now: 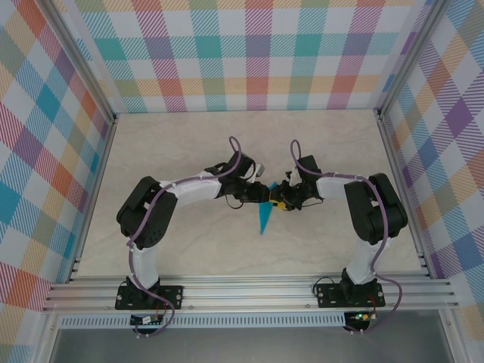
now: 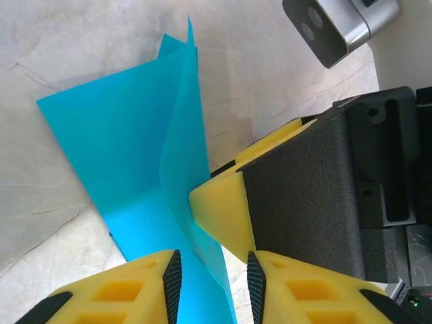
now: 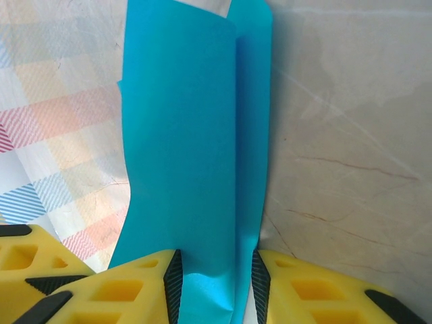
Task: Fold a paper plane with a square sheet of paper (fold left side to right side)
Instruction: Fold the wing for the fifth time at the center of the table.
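Note:
The turquoise sheet of paper (image 1: 265, 219) is folded into layers and hangs as a narrow point below the two grippers at mid table. My right gripper (image 1: 280, 201) is part open around it. In the right wrist view the paper (image 3: 182, 135) fills the whole gap between the pads of the gripper (image 3: 216, 266). My left gripper (image 1: 259, 193) faces it from the left. In the left wrist view an upright flap of the paper (image 2: 121, 135) passes between the jaws of the gripper (image 2: 209, 266), which stand apart with a gap on the right side. The right gripper's yellow fingertip (image 2: 223, 209) touches the flap.
The marbled table (image 1: 189, 144) lies under the arms, inside an aluminium frame (image 1: 249, 291) with checked walls (image 1: 249, 53) on three sides. The right arm's black body (image 2: 324, 189) and its wrist camera (image 2: 337, 27) sit close to my left gripper.

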Motion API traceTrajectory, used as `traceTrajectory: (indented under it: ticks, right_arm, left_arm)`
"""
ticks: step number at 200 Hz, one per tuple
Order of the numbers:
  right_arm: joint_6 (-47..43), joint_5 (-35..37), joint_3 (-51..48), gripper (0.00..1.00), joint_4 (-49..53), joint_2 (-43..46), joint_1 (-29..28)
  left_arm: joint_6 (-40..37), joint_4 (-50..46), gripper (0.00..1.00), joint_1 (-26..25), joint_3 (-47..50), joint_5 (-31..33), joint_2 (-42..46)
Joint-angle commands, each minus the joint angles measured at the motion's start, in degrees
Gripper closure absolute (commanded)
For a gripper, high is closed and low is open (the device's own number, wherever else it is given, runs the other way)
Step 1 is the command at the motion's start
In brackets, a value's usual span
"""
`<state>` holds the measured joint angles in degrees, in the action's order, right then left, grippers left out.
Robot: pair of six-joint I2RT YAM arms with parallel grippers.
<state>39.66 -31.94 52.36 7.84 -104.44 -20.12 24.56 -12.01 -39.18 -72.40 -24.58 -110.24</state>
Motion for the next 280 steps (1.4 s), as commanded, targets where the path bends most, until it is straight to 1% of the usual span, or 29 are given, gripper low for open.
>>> traceTrajectory:
  ticks: [1,26,62,111,141,186,220,280]
  right_arm:
    - [-1.59,2.90,-0.06,0.64,2.56,-2.64,-0.45]
    - [-1.45,2.96,-0.06,0.64,2.54,-2.74,-0.40]
    - [-1.43,3.04,0.02,0.64,2.78,-2.80,-0.38]
    - [-1.34,3.12,0.04,0.64,2.78,-2.96,-0.45]
    - [-1.34,3.07,0.02,0.64,2.73,-3.05,-0.45]
    - [-1.32,3.00,0.02,0.64,2.65,-3.05,-0.49]
    - [-1.34,2.95,0.03,0.64,2.68,-3.06,-0.36]
    - [-1.26,2.92,0.03,0.64,2.76,-3.05,-0.49]
  left_arm:
    - [-1.00,-1.43,0.67,0.65,-1.96,0.35,-2.06]
    - [-0.90,-1.35,0.73,0.68,-2.29,-0.06,-2.78]
    - [-1.13,-2.24,0.73,0.84,-1.97,1.62,-2.33]
    - [0.39,-0.02,0.71,2.41,1.19,0.22,1.45]
    - [3.02,3.27,0.64,3.45,2.56,-3.70,2.94]
    - [6.53,7.94,0.60,4.29,3.11,-7.43,1.73]
    - [7.20,8.10,0.60,4.29,2.59,-8.29,-0.15]
    - [7.26,6.93,0.64,4.24,1.04,-9.23,-2.96]
